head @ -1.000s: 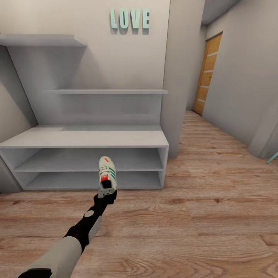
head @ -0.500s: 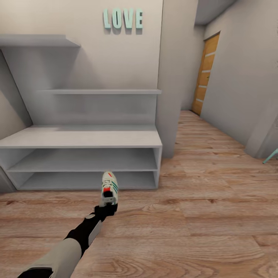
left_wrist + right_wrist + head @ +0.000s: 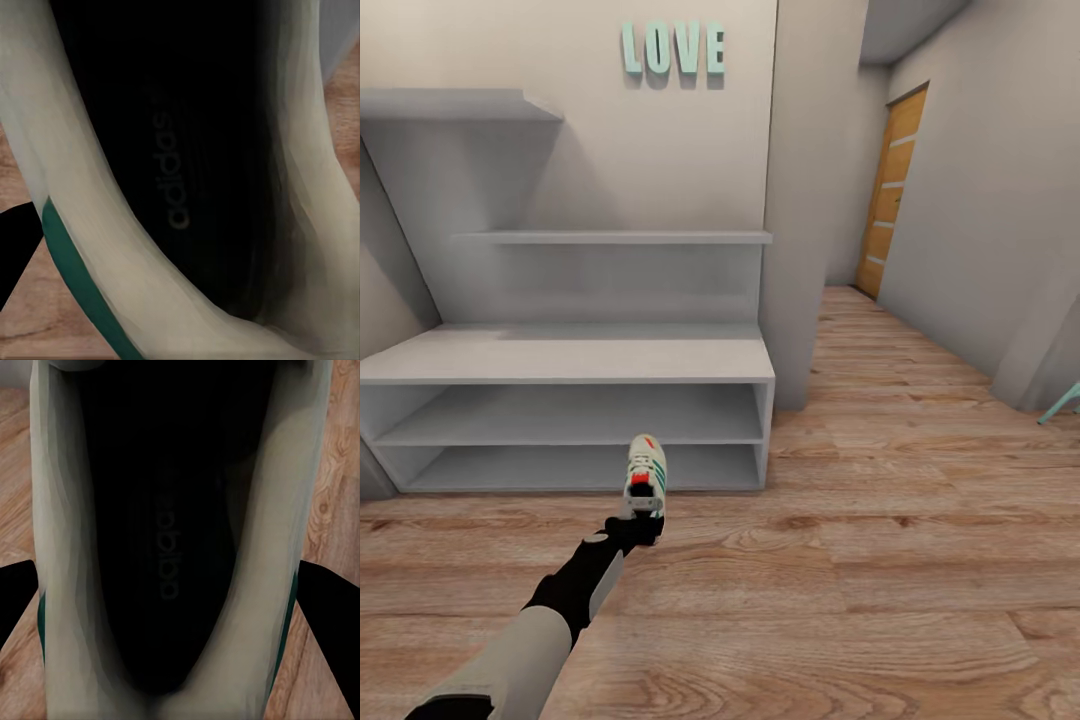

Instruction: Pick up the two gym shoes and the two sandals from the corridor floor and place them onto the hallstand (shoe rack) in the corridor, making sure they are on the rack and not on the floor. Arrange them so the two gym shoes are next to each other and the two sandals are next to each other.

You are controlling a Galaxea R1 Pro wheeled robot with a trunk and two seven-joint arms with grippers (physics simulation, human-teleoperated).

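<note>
On the left stands the shoe rack (image 3: 570, 360), its two shelves and flat top bare, teal letters (image 3: 673, 48) on the wall above. In front of it the left claw (image 3: 638, 518) grips a gym shoe (image 3: 644, 470) by the heel, toe pointing at the lowest shelf, carried just above the floor (image 3: 880, 560). I'd say this is the carry-in step: next the arm must reach forward and set the shoe on a shelf, leaving room beside it for its mate. The right arm's own camera looks straight into a second gym shoe (image 3: 180, 547), dark fingers (image 3: 330, 615) either side, seemingly clamped on it. Further right, a wooden door (image 3: 892, 195) closes the corridor.
</note>
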